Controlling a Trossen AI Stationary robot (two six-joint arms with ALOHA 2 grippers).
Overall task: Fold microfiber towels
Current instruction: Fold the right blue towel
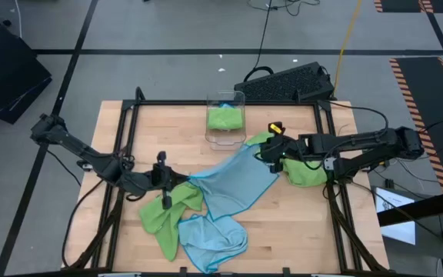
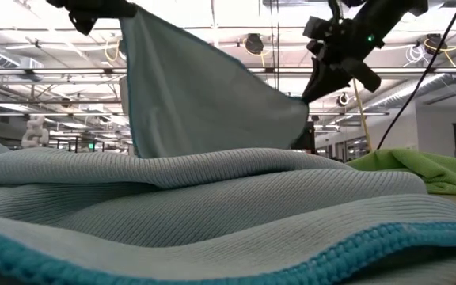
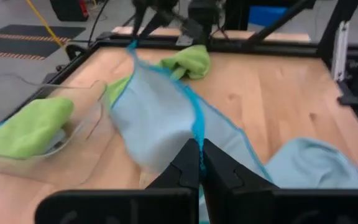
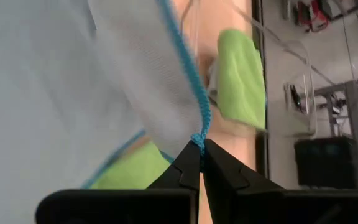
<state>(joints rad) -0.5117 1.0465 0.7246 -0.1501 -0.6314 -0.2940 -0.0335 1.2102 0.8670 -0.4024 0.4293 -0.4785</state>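
A light blue microfiber towel (image 1: 233, 181) hangs spread between my two grippers over the middle of the table. My left gripper (image 1: 184, 181) is shut on its left end and my right gripper (image 1: 261, 151) on its far right end. Another light blue towel (image 1: 215, 238) lies crumpled near the front edge, beside a lime green towel (image 1: 166, 214). Under my right arm lies a second green towel (image 1: 306, 172). In the low view the front towel (image 2: 212, 206) hides the hanging towel's lower part. My left gripper pinches the hanging towel's darker blue hemmed edge (image 3: 197, 132) between its two shut fingers, coming slanting down from the table's left. The cloth runs away from the fingers toward the other gripper, sagging a little. My right gripper pinches a corner of the same towel at its dark blue hem (image 4: 198, 138) between its shut fingers, slanting down from the table's right side. The cloth hangs from that corner (image 2: 301, 101) as a sheet, held up off the table there.
A clear plastic bin (image 1: 225, 135) with a green towel (image 1: 225, 118) inside stands at the table's far middle. A black frame (image 1: 121, 146) runs around the wooden tabletop. A dark keyboard-like unit (image 1: 287, 81) sits beyond the far edge.
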